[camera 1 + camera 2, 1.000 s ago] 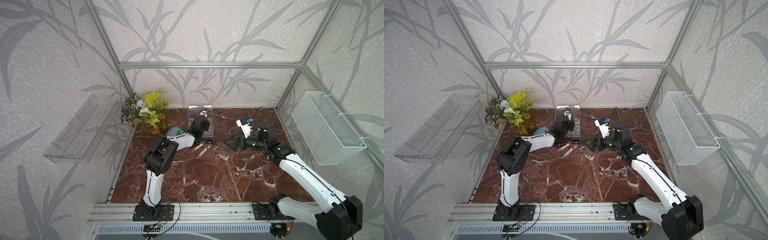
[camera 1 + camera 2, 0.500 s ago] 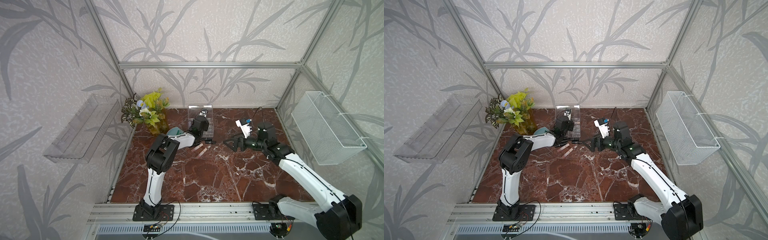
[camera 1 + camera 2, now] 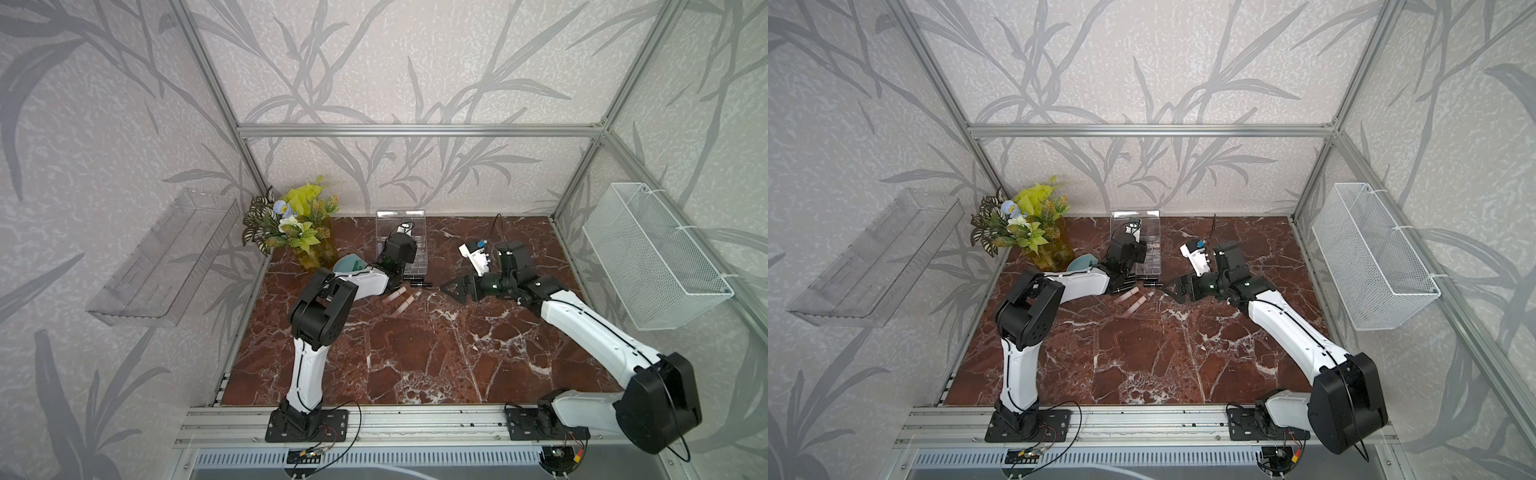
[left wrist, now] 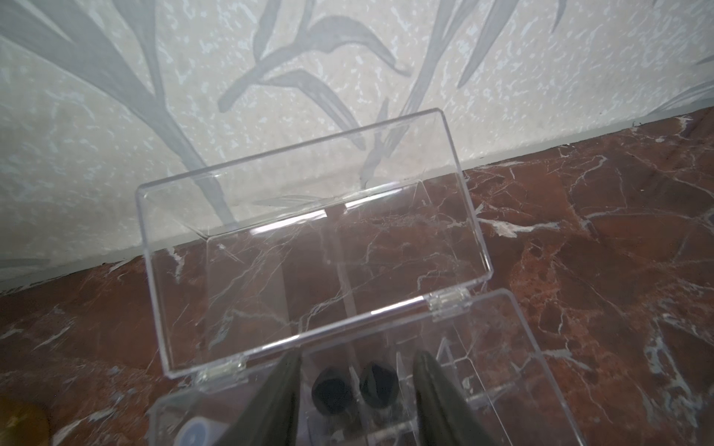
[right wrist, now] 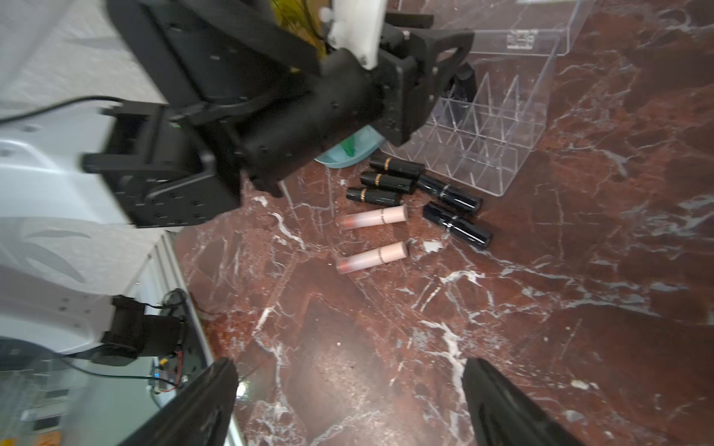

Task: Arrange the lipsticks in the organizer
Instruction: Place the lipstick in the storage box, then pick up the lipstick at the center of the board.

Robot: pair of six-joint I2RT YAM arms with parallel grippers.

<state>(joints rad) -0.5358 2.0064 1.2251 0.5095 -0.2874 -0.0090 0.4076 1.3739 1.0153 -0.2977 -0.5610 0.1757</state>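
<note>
My left hand (image 4: 355, 359) sits released over the organizer (image 4: 521, 347), two black lipsticks (image 4: 333, 390) between its fingers (image 4: 278, 397); my right hand (image 5: 347, 365) gapes empty.

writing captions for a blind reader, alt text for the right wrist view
Five black lipsticks and two pink lipsticks lie on the red marble table beside the clear organizer. The left gripper is over it; the right gripper is open.

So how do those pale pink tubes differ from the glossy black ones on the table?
Pale pink tubes: matte. Glossy black tubes: shiny. The black ones lie nearer the clear compartment box, the pink farther out. All lie flat on the marble table.
</note>
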